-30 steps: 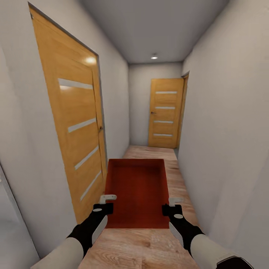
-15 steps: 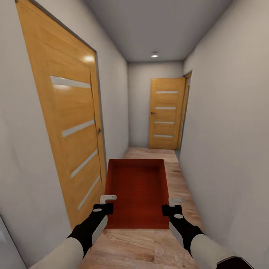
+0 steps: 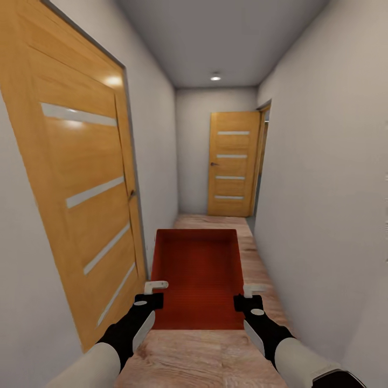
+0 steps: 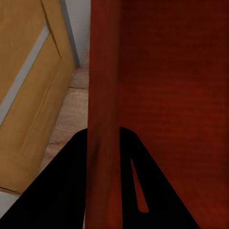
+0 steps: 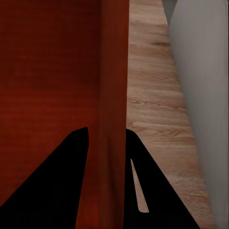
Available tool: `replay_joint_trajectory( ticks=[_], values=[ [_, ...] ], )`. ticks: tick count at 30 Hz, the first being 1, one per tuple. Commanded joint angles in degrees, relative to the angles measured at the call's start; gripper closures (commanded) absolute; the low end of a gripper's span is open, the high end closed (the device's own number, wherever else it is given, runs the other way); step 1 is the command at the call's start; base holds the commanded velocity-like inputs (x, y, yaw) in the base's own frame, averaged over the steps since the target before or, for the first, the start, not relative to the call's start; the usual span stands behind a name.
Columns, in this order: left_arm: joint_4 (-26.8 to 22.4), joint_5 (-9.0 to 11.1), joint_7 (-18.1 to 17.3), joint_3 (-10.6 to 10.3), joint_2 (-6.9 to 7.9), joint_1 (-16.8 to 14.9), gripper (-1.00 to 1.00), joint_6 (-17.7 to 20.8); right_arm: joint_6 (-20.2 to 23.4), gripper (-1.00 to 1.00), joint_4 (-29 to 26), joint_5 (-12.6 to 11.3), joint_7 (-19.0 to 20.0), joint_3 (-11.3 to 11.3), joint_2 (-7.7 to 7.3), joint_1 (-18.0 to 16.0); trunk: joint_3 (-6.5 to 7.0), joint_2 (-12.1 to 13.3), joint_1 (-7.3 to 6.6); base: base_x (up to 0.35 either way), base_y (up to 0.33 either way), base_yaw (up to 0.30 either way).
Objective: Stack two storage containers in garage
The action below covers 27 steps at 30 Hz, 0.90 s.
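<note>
You have one storage container (image 3: 196,277) in sight, held out at your 12 o'clock, low, above the wood plank floor (image 3: 205,355) of a narrow corridor. Its far wall shows above the line of its floor, so you can read its depth from the head view.

Left gripper (image 3: 153,292): clenched on the container's left wall. In the left wrist view the orange-red wall (image 4: 102,119) runs straight down between the two dark fingers (image 4: 62,191), both pressed against it. The finger bases are cut off by the frame edge.

Right gripper (image 3: 247,295): clenched on the right wall (image 5: 113,109) in the same manner, a finger (image 5: 157,191) to each side.

Doors counted: two. One door (image 3: 81,178) stands at 10 o'clock, its upper and left parts cut off. The far door (image 3: 231,164) closes the corridor's end at 12 o'clock. An opening just right of it is hard to make out. One ceiling light (image 3: 215,78) is lit.
</note>
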Motion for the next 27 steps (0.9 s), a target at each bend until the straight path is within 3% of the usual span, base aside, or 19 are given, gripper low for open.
replay_joint_trajectory(
  ticks=[1, 16, 27],
  values=[
    [-1.4, 2.4, 0.8, 0.7, 0.00, -0.1, 1.00, -1.6, -0.4, 1.00, 0.2, -0.9, 0.0, -1.2, 1.12, 0.0, -0.10, -0.1, 0.04, 0.322, 0.004, -0.277],
    [-1.4, 2.5, 0.9, 0.7, 0.00, -0.1, 1.00, -1.6, -0.3, 1.00, 0.1, -0.8, 0.0, -1.2, 1.05, 0.0, -0.10, -0.1, 0.04, 0.322, 0.001, -0.275],
    [-1.4, 2.5, 0.8, 0.7, 0.09, -0.1, 1.00, -1.6, 0.0, 1.00, 0.2, -0.8, 0.0, -1.2, 1.05, 0.0, -0.10, -0.1, 0.04, 0.322, 0.000, -0.027]
  ],
)
